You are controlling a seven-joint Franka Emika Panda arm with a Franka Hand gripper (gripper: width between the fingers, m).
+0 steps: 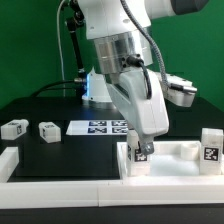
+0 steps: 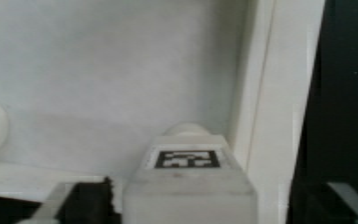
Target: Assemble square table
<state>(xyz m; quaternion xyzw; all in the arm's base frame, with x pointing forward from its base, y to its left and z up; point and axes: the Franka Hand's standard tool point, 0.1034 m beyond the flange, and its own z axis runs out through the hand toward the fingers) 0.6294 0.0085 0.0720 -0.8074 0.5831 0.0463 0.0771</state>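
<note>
At a corner of the tabletop [image 1: 172,166] a leg [image 2: 190,165] stands against the raised rim, the gripper [image 1: 141,151] over it with fingers [image 2: 91,203] spread clear, so seating this leg looks nearly done; next, stay over this same leg and close on it again to adjust it.

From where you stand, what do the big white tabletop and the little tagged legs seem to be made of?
The tabletop looks like white plastic, matte and smooth, with a moulded-looking raised rim. The legs are apparently the same white plastic, judging by matching colour and dull sheen; the black-and-white tags look printed or stuck on, I cannot tell which.
</note>
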